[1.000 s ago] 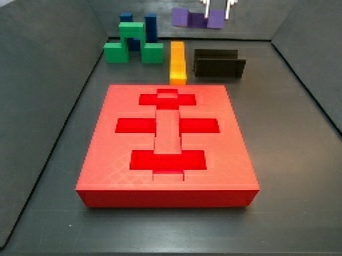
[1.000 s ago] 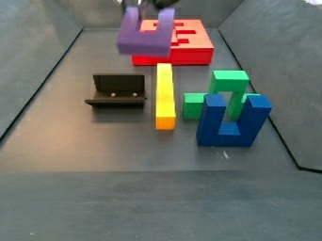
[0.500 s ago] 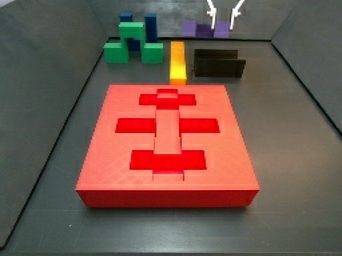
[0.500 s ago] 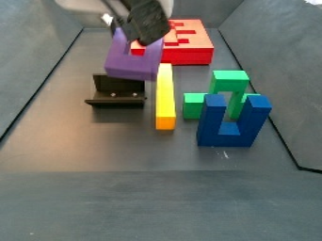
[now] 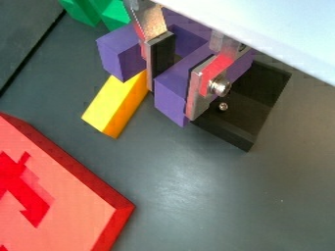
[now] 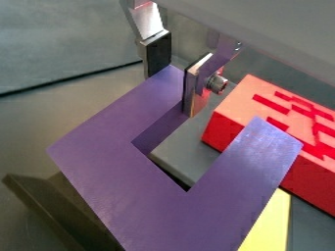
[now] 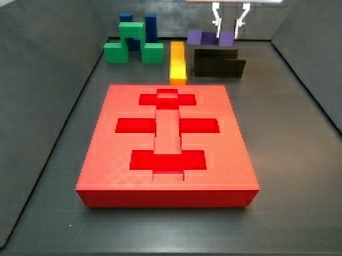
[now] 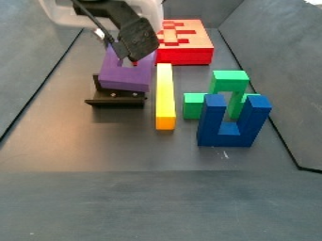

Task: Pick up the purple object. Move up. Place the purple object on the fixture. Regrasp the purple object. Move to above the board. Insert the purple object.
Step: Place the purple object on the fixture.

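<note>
Side views show the claw [image 7: 230, 27] clamped on one prong of the purple block [image 7: 211, 40], holding it right over the fixture [image 7: 218, 65], apparently to set it down for regrasping.

In a side view the gripper [image 7: 229, 22] hangs at the far end of the floor, over the purple object [image 7: 210, 39], which it holds just above the fixture [image 7: 218, 64]. The yellow bar [image 7: 178, 59] lies just left of the fixture, with the board [image 7: 167, 143] nearer the camera.
</note>
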